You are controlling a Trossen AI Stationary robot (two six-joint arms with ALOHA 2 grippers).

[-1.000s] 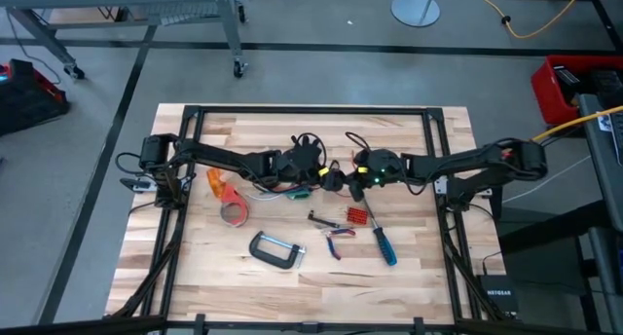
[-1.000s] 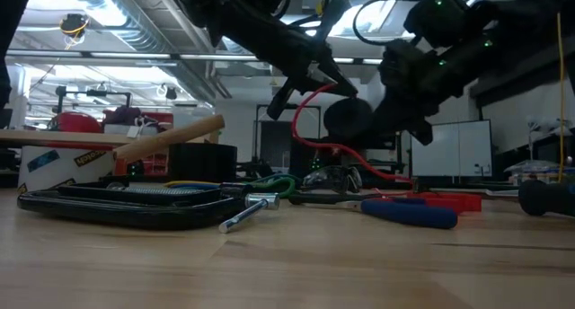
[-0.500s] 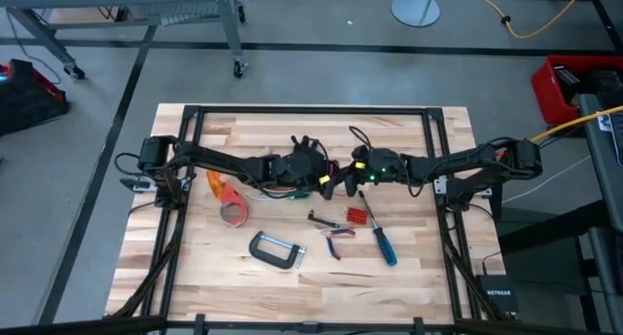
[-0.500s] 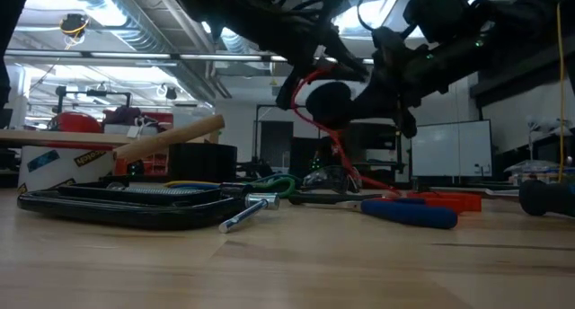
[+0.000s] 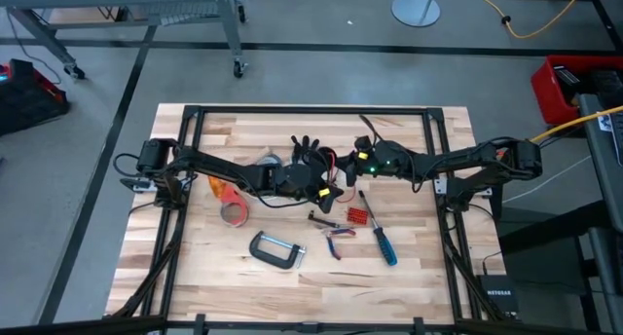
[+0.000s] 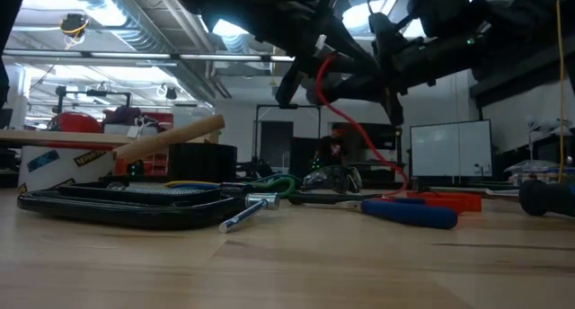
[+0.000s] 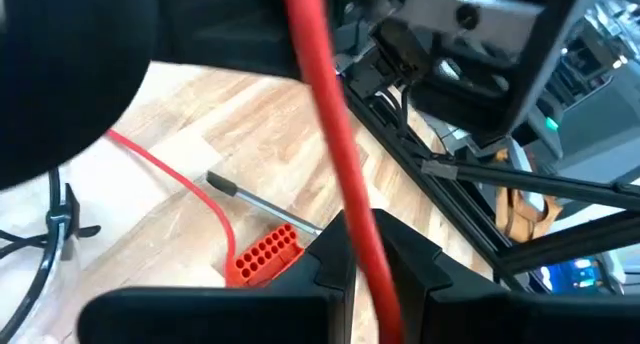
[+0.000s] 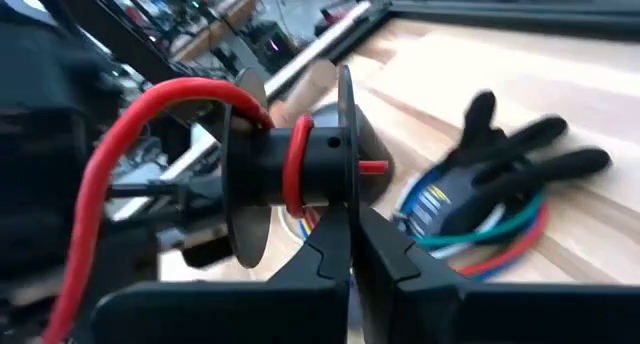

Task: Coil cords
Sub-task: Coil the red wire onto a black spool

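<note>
The red cord (image 8: pixel 130 119) is now wound once around the black spool (image 8: pixel 290 174), clamped in the right gripper (image 8: pixel 345 246) at frame centre. The left gripper (image 7: pixel 365 254) is closed on the cord after a shift; coiling is underway.

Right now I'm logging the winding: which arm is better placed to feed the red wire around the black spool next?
Left. Its jaws already pinch the thin red wire, while the right gripper is occupied clamping the black plastic spool.

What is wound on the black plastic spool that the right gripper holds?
One turn of red cord circles the black plastic spool, clamped in the right gripper; its tip pokes through the flange. The spool's far side is hidden.
</note>
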